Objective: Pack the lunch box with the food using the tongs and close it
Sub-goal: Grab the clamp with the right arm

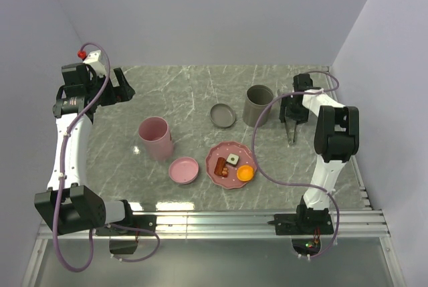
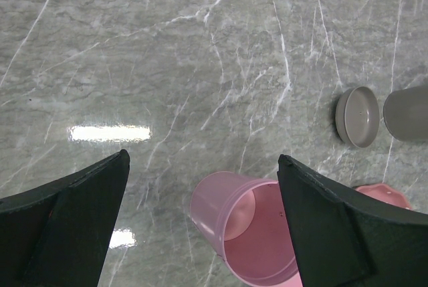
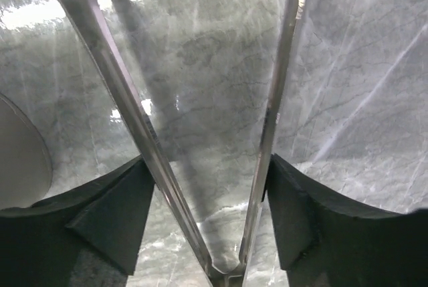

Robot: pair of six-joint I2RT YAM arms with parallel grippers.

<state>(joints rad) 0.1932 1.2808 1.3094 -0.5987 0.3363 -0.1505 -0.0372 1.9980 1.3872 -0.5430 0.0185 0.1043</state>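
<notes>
The food lies on a pink scalloped plate (image 1: 217, 150): an orange slice (image 1: 245, 173), a pale cube (image 1: 232, 158) and a reddish-brown sausage bit (image 1: 221, 165). The grey metal tongs (image 1: 291, 131) lie on the table at the right, beside the grey tub (image 1: 258, 104). My right gripper (image 1: 291, 117) holds them. In the right wrist view its fingers press on both thin arms of the tongs (image 3: 127, 106), just above their joined end; the right gripper (image 3: 207, 161) is closing on them. My left gripper (image 1: 124, 86) hovers open at the far left, above the pink tub (image 2: 251, 233).
A tall pink tub (image 1: 156, 138) stands left of centre with its pink lid (image 1: 184, 170) in front. The grey lid (image 1: 223, 115) lies left of the grey tub (image 3: 20, 160). Walls close the table on three sides.
</notes>
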